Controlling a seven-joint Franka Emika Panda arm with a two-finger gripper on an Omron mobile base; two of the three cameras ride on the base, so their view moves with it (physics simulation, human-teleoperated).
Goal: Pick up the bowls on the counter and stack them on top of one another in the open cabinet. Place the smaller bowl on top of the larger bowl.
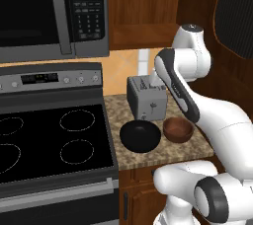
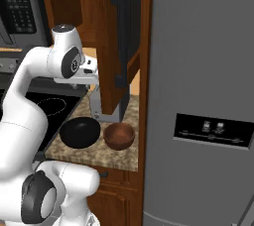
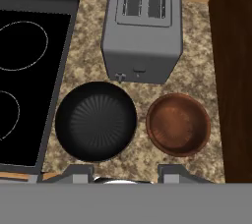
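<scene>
hovering end effector (image 3: 125, 173) above counter (image 3: 88, 66), larger bowl (image 3: 96, 121) and smaller bowl (image 3: 178, 124) below

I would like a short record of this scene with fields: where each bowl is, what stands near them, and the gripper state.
larger bowl: black bowl, on the granite counter, next to the stovetop
smaller bowl: reddish-brown bowl, on the counter to the right of the black one, apart from it
behind the bowls: grey toaster
stacked: not yet
gripper: above the counter, over the gap between the bowls, holding nothing; jaws partly apart
</scene>
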